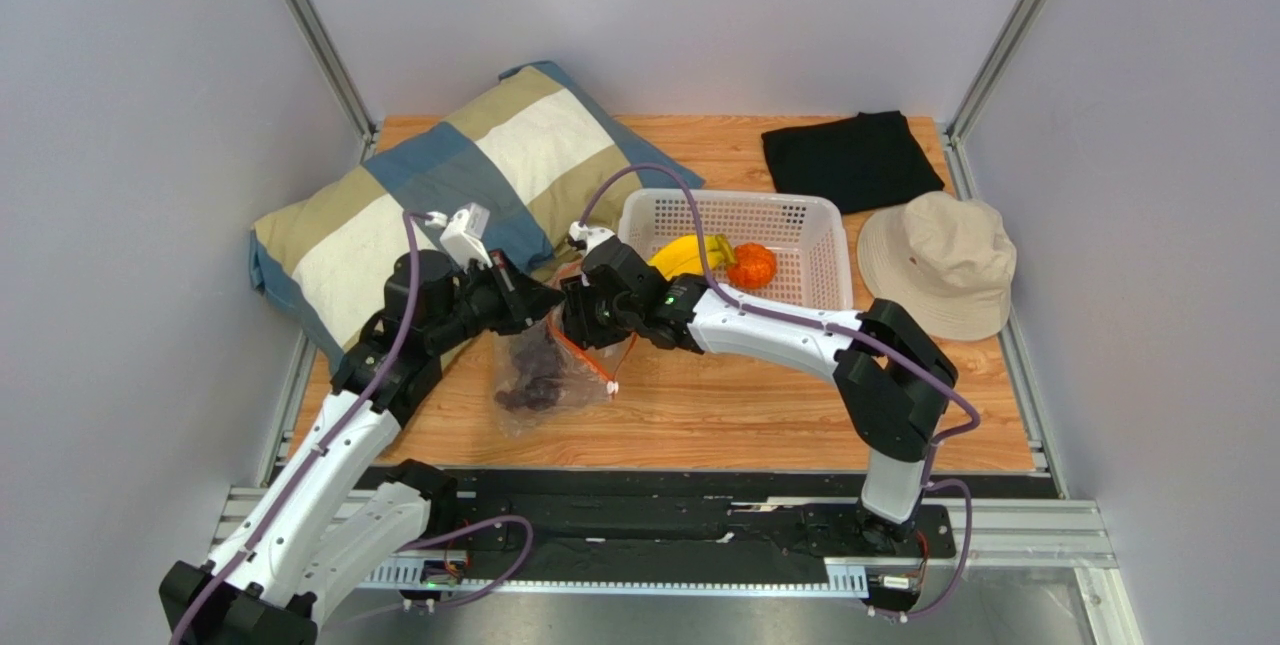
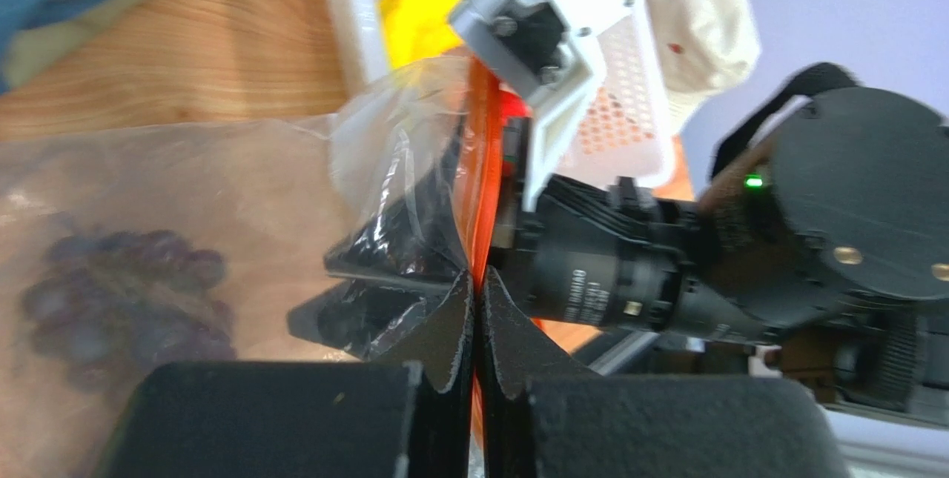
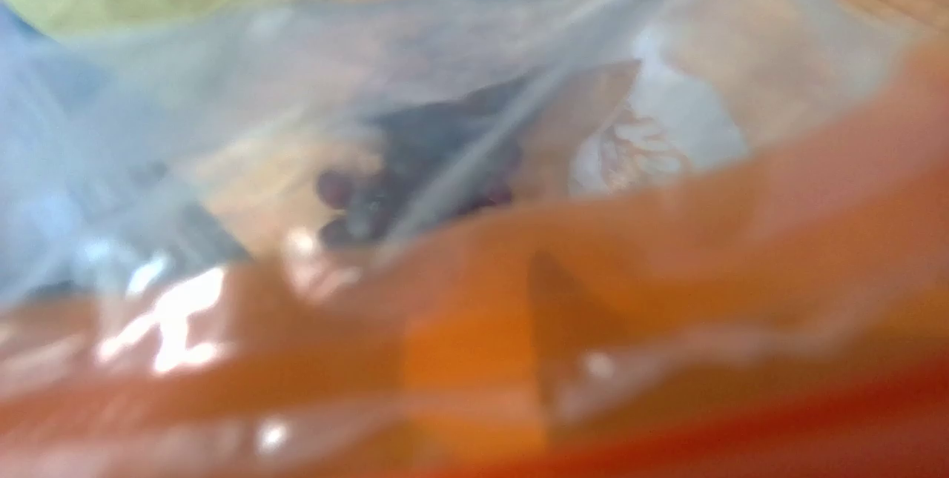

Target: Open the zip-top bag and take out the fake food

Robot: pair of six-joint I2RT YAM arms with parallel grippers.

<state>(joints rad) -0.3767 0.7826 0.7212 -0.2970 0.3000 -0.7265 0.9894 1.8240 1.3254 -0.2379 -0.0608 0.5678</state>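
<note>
The clear zip-top bag is held up over the wooden table in front of the pillow, with the dark purple grape bunch inside. My left gripper is shut on the bag's orange-red zipper strip, which runs up between its pads. My right gripper is at the bag's mouth, facing the left one. Its dark fingers show through the plastic. The right wrist view is filled by blurred bag film and orange strip, with the grapes beyond. The yellow banana bunch and the orange fruit lie in the basket.
The white perforated basket stands just right of the grippers. A checked pillow lies at the back left, touching the left arm. A black cloth and a beige hat lie at the back right.
</note>
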